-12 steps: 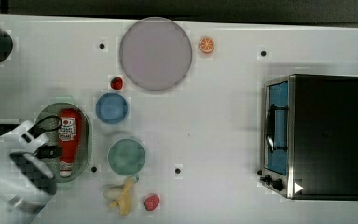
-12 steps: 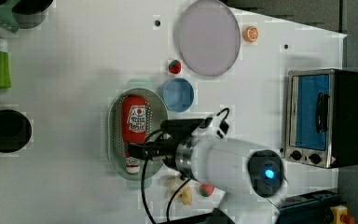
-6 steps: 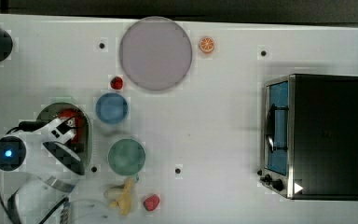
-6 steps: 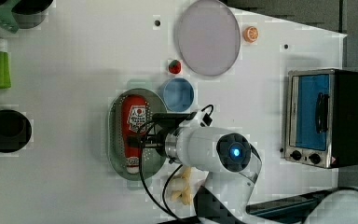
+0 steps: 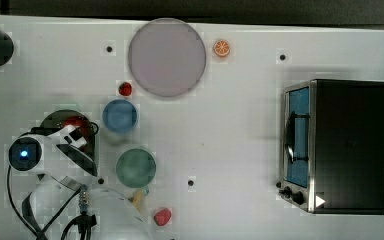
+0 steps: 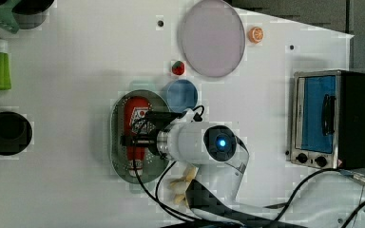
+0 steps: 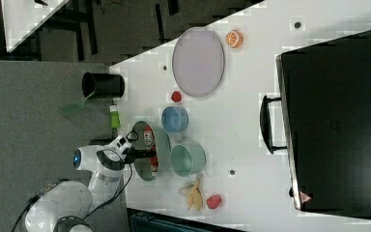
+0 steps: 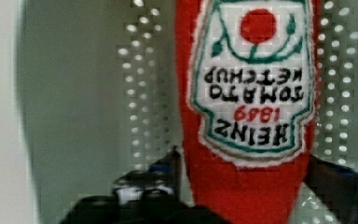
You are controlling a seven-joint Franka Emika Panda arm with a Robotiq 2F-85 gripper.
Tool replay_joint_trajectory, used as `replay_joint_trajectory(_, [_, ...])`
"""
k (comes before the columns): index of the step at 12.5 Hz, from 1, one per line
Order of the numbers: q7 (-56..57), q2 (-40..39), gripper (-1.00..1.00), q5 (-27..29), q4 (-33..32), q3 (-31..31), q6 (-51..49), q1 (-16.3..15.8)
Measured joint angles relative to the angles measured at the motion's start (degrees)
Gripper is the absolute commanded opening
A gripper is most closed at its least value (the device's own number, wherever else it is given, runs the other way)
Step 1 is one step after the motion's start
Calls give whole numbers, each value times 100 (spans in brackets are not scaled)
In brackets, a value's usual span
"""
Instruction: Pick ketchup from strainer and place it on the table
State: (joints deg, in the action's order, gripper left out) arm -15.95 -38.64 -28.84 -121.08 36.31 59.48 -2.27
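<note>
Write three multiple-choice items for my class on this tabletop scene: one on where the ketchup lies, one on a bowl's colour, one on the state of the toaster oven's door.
1. Where does the ketchup lie?
A. on the round plate
B. in the strainer
C. in the blue bowl

2. What colour is the bowl beside the strawberry?
A. blue
B. yellow
C. black

3. How is the toaster oven door?
A. hanging open
B. taken off
C. shut

Key: 1 B, the bottle rests on the perforated bottom in the wrist view; 2 A, it shows blue in the top view; 3 C, the glass front sits flush with its handle.
</note>
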Motion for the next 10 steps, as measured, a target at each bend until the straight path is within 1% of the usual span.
replay_joint_trajectory(1, [-29,-39,21,-42,0,-14,17,-23])
replay_joint_trajectory(4, [-112,64,21,-56,0,-53,-11,-79])
replay_joint_trajectory(6, [-133,302,21,-48,0,36,-238,-67])
replay_joint_trajectory(7, [-133,501,21,91,-11,90,-484,-66])
replay_joint_trajectory(8, [-143,764,21,424,-11,168,-713,-44])
replay_joint_trajectory(10, [-152,1362,21,1390,67,383,-1007,56])
